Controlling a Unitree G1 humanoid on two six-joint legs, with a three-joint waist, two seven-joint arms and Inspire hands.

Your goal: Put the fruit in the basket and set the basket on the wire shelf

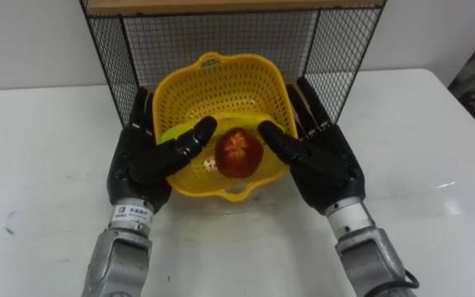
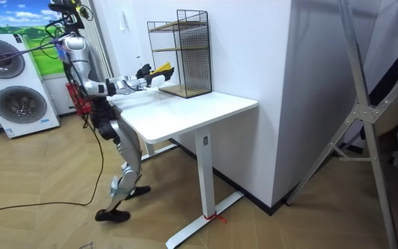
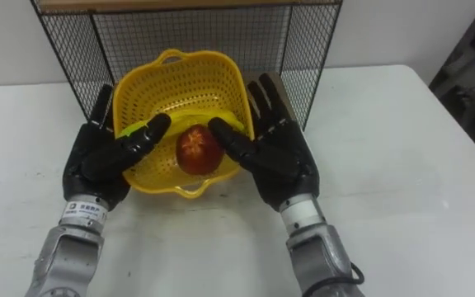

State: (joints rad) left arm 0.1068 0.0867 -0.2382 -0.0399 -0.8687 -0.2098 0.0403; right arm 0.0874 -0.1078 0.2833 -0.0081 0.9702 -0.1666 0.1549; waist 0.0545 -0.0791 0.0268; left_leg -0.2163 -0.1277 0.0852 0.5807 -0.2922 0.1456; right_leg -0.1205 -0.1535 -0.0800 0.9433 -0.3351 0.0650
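At the mouth of the wire shelf (image 1: pixel 221 37) we hold the yellow basket (image 1: pixel 221 91) between both hands, tipped toward us over the white counter (image 1: pixel 435 165). Our left hand (image 1: pixel 138 161) lies flat against the basket's left wall, fingers straight, thumb reaching over the rim. Our right hand (image 1: pixel 328 161) mirrors it on the basket's right wall. Inside the basket a red apple (image 1: pixel 238 153) rests between the two thumbs, and a yellow-green banana lies across the basket behind the apple, partly behind the left thumb.
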